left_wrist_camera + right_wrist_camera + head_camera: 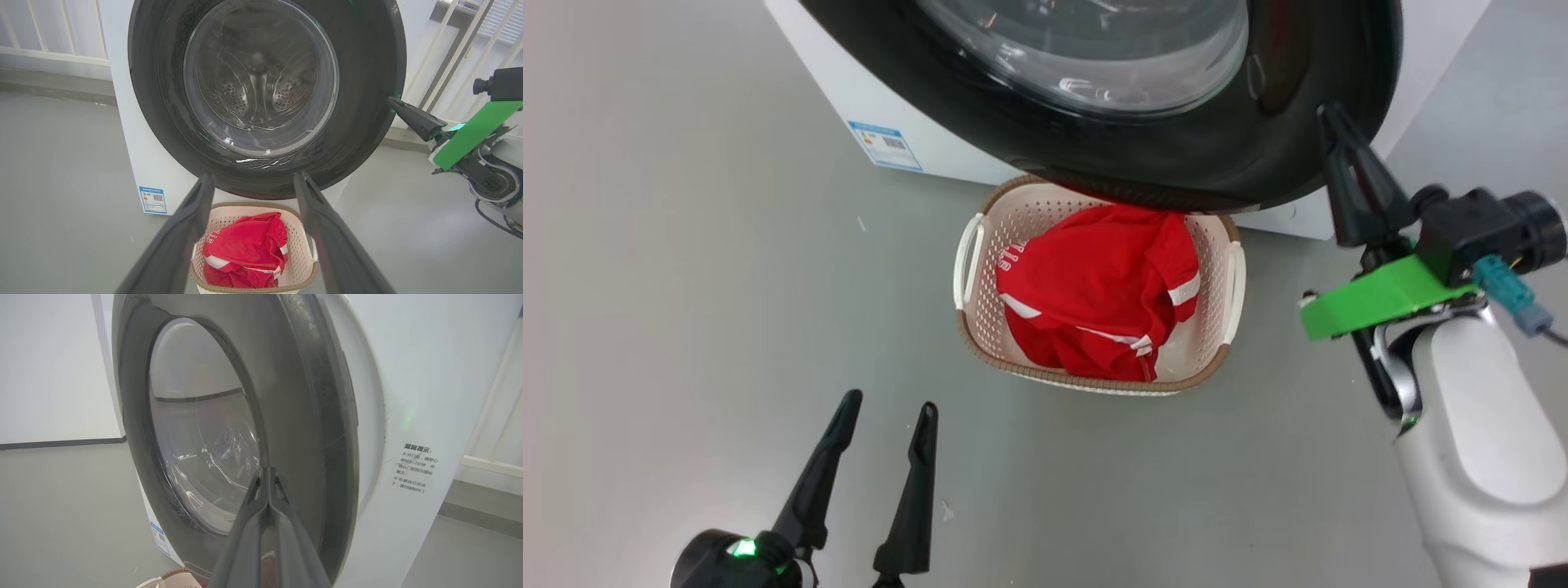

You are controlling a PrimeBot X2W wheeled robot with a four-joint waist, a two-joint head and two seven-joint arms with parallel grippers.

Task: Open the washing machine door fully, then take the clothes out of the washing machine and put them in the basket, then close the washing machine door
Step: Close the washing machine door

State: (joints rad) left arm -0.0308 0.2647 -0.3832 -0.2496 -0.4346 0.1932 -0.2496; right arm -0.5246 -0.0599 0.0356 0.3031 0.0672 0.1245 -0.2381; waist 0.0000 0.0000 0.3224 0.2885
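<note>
The right end effector had its two dark fingers pinched tight together with nothing between them, a blunt point for pushing rather than a grip. Its tip sat at the right-hand edge of the washing machine door, touching or all but touching the glossy black rim, which I took for the closing shove. Even from beside the door, looking along the white front of the washing machine, I could not tell whether the catch had taken. Through the glass bowl the steel drum showed no red. The left end effector hung nearer and to the left, well above the floor, fingers spread wide and empty. It was well apart from everything, probably kept out of the door's path. Between the two, just in front of the machine and partly under the door's bulge, stood the basket on the floor. The clothes lay heaped inside it, red with white stripes. I could not separate the heap into pieces. Emptying seemed done, with only the door left to settle.
</note>
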